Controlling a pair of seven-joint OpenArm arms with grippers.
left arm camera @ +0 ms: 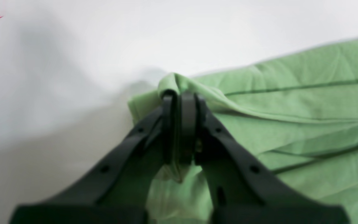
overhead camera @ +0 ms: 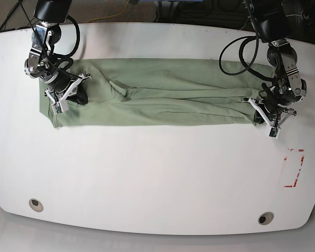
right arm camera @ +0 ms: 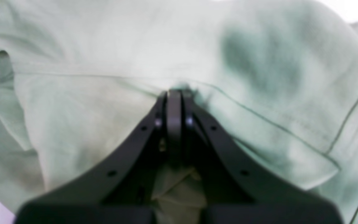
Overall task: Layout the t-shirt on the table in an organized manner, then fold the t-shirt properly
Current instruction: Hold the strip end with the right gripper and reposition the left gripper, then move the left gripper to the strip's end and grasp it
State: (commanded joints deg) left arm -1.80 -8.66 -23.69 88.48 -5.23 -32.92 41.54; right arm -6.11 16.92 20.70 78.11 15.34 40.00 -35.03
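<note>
Sage-green cloth lies as a long band across the far half of the white worktop (overhead camera: pixel 157 173): the shirt (overhead camera: pixel 157 100), folded lengthwise, wrinkled, with one lumpy crease near its middle.

At the left end in the base view, the right claw (right arm camera: pixel 174 93) is closed flat on the cloth. Its wrist view shows the jaws pressed together at a stitched seam, with fabric bunched beneath them. Whether it truly pinches a fold or only presses down on it is hard to tell, but cloth does seem caught between the jaws.

At the right end, the left claw (left arm camera: pixel 179 96) is shut on the shirt's corner. A small peak of fabric rises over the closed jaws, and more hangs below them, but that corner still lies on the worktop.

I judge the shirt light, limp and not slippery. It will sag and drag rather than hold a shape, and layers may slide apart if only the top one is caught. Corners and hemmed edges are the best places to grip, through all layers, with both ends moved together to keep the band taut.

Red tape marks (overhead camera: pixel 294 168) sit near the right edge, well apart from the shirt.
</note>
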